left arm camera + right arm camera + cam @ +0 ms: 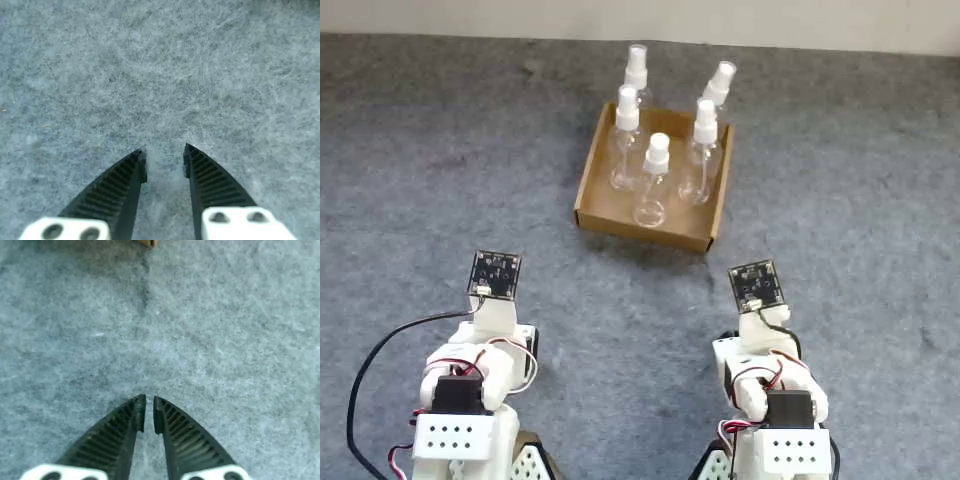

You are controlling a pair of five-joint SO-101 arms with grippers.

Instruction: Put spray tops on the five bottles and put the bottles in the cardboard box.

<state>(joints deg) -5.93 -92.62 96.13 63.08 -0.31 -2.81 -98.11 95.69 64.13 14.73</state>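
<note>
The cardboard box [642, 229] sits at the middle of the grey mat. Several clear bottles stand upright inside it, each with a white spray top, among them a front bottle [653, 182], a left one [625, 143] and a right one [702, 153]. Both arms are folded back at the near edge, well short of the box. My left gripper [164, 155] hangs over bare mat, open by a narrow gap and holding nothing. My right gripper [149, 404] is shut and holds nothing, also over bare mat. A corner of the box [150, 242] shows beyond it.
Grey felt mat [440, 180] covers the whole table on both sides of the box. A black cable [365, 370] loops beside the left arm's base. A pale wall edge runs along the far side.
</note>
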